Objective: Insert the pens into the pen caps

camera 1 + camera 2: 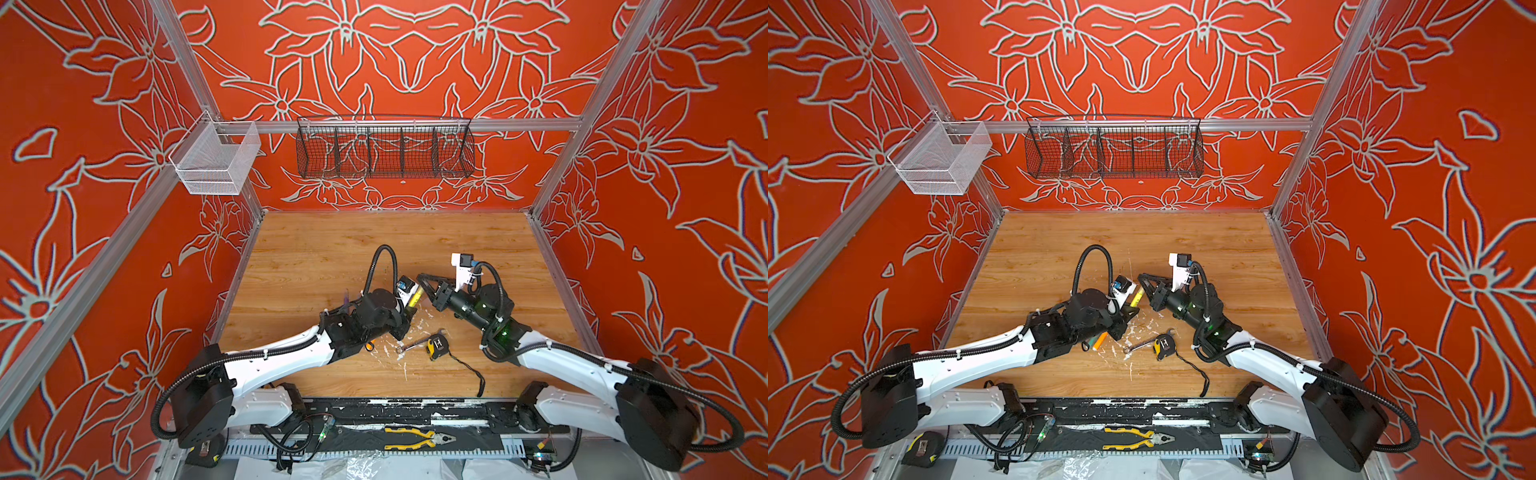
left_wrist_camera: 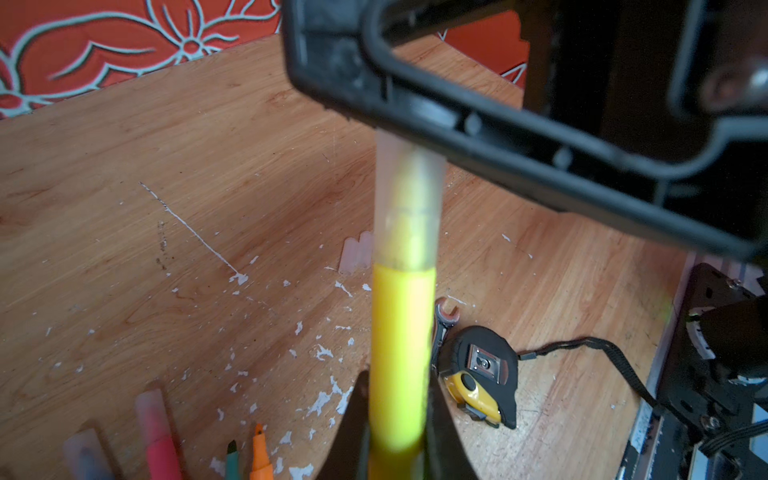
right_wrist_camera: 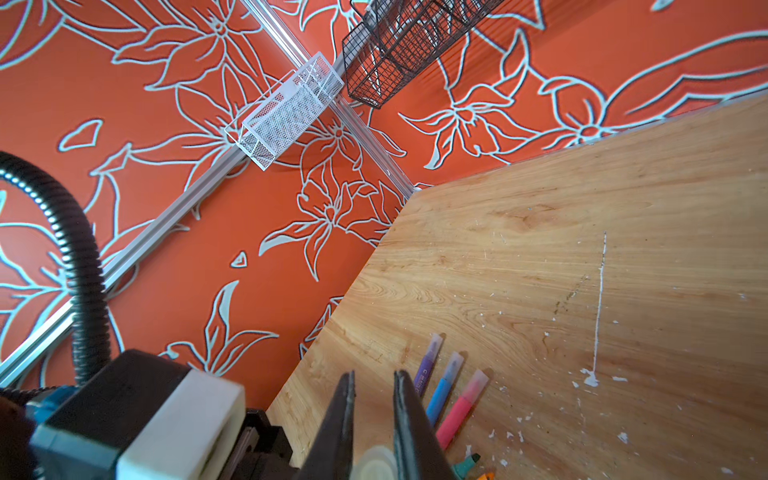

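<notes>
The left fingers [image 2: 351, 436] clench the yellow pen [image 2: 399, 353] low on its barrel. The right fingers [image 3: 411, 419] pinch the clear cap [image 2: 409, 208], sleeved over the pen's tip. Any tilt between them could jam the cap crooked, or the pen may slip back through the left fingers. Beside those, the green pen [image 2: 231, 457] and orange pen [image 2: 259, 453] lie uncapped on the tabletop [image 2: 124, 208].

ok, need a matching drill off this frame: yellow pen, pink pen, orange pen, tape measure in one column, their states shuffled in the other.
Things:
1. yellow pen
2. pink pen
3. orange pen
4. tape measure

States:
A. lying on the table, tip bare
B. beside the wrench
C. gripped in the left end effector, clear cap over its tip
D. lying on the table, capped

Pairs: 1-C, 2-D, 3-A, 4-B
</notes>
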Robot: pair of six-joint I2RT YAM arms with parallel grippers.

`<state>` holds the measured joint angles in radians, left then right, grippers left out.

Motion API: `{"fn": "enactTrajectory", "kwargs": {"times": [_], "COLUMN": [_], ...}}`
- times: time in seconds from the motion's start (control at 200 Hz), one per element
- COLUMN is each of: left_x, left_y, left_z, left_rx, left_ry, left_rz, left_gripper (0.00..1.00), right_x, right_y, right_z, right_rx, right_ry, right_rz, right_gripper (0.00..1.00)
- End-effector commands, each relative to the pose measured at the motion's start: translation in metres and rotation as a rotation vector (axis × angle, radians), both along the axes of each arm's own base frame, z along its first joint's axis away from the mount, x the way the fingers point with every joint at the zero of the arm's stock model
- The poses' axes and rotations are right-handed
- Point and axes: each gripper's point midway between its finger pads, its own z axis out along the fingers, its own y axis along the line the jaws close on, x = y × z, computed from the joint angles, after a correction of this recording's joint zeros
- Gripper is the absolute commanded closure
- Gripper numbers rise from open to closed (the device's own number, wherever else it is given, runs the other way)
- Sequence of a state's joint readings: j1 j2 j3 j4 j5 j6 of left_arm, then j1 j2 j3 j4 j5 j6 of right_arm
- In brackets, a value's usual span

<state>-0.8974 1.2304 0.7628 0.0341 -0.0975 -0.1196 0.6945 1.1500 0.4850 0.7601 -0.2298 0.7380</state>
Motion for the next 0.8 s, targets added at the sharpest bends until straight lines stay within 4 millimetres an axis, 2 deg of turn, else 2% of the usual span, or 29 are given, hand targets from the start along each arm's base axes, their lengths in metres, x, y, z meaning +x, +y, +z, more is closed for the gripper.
{"fn": "enactTrajectory", "kwargs": {"times": [0.0,0.28,0.42,0.605,0.796], "left_x": [0.044,0.061,0.073,0.076,0.084], "left_y": [0.023,0.034,0.030,0.021,0.020], "left_z": [0.096,0.165,0.182,0.210,0.241], "left_rx": [-0.188,-0.234,-0.228,-0.265,-0.298], "left_ry": [-0.218,-0.359,-0.395,-0.442,-0.510], "left_rz": [0.206,0.249,0.259,0.230,0.250], "left_gripper": [1.00,1.00,1.00,1.00,1.00], "right_x": [-0.018,-0.025,-0.029,-0.029,-0.030], "right_y": [0.017,0.025,0.029,0.037,0.042], "right_z": [-0.031,-0.032,-0.030,-0.038,-0.042], "right_rx": [-0.069,-0.093,-0.104,-0.119,-0.118], "right_ry": [0.081,0.060,0.046,0.062,0.079], "right_rz": [0.097,0.110,0.115,0.131,0.141], "right_gripper": [1.00,1.00,1.00,1.00,1.00]}}
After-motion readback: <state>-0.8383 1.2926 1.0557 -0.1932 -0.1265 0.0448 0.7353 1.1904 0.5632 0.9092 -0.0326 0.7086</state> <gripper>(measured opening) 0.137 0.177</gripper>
